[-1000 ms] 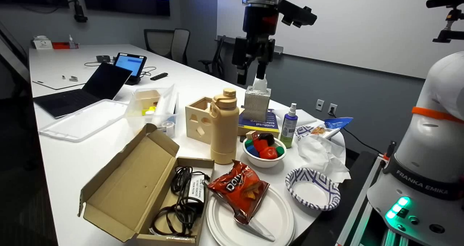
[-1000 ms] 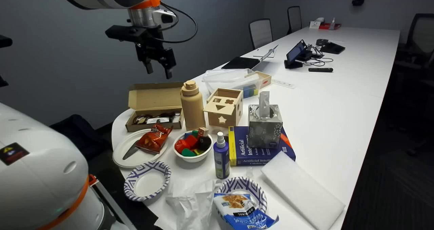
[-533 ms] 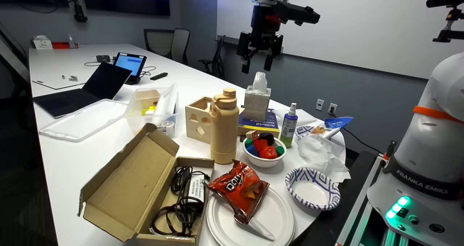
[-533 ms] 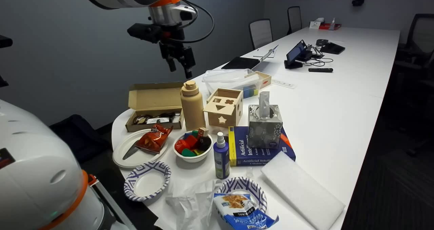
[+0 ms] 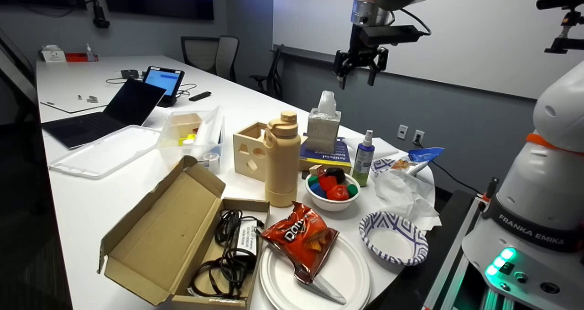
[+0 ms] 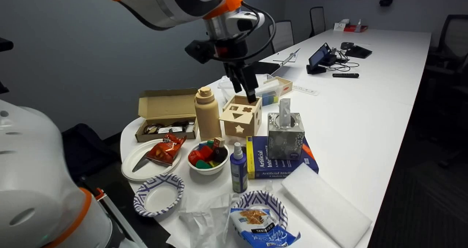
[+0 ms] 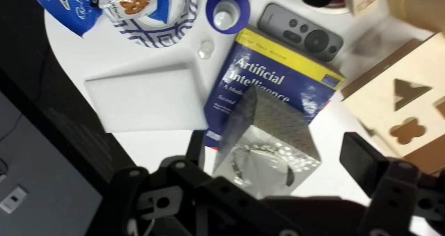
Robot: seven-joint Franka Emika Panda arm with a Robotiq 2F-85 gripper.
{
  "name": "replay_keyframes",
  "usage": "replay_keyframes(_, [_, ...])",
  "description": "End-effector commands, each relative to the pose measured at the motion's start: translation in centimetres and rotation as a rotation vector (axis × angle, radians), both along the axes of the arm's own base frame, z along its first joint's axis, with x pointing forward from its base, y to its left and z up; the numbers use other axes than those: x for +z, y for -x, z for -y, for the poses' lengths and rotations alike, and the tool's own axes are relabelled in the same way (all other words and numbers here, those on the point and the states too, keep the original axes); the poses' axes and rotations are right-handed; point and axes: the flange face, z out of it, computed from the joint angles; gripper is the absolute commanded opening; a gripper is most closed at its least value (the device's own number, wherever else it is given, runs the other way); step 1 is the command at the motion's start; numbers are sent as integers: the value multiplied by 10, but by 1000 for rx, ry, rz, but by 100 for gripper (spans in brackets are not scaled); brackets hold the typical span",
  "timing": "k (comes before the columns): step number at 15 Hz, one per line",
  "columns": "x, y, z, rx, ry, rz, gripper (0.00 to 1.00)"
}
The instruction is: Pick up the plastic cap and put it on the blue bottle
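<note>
The blue bottle is a slim spray bottle with a blue-purple label and a bare white nozzle. It stands upright in both exterior views (image 5: 363,160) (image 6: 239,172) and shows from above in the wrist view (image 7: 212,3). The small clear plastic cap (image 7: 205,50) lies on the table beside it, between bottle, book and foam block; it is faint in an exterior view (image 6: 269,185). My gripper (image 7: 274,149) is open and empty, high above the tissue box. It also shows in both exterior views (image 5: 356,82) (image 6: 245,95), well away from bottle and cap.
The silver tissue box (image 6: 286,142) stands on a blue book (image 6: 259,164), close to the cap. A white foam block (image 6: 327,206), a patterned bowl with a snack bag (image 6: 263,229), a block bowl (image 6: 208,169), a tan jug (image 6: 208,118) and a wooden shape box (image 6: 239,125) surround the bottle.
The gripper has moved right in both exterior views, from beyond the open carton to above the tissue box. It stays open and empty. The objects on the table have not moved.
</note>
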Motion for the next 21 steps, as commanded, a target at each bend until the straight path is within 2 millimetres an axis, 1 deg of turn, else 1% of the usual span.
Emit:
replay_keyframes(1, [-26, 3, 38, -180, 33, 14, 100])
replay_keyframes(3, [-45, 7, 53, -268, 14, -16, 100])
replay_keyframes(7, [-82, 17, 71, -394, -73, -77, 100])
replay_keyframes(9, [-99, 21, 78, -436, -118, -79, 100])
replay_keyframes(13, [-129, 22, 94, -508, -222, -14, 100])
replay_keyframes(17, [-156, 17, 97, -553, -268, 27, 100])
replay_keyframes(21, [-178, 13, 96, -579, -281, 29, 100])
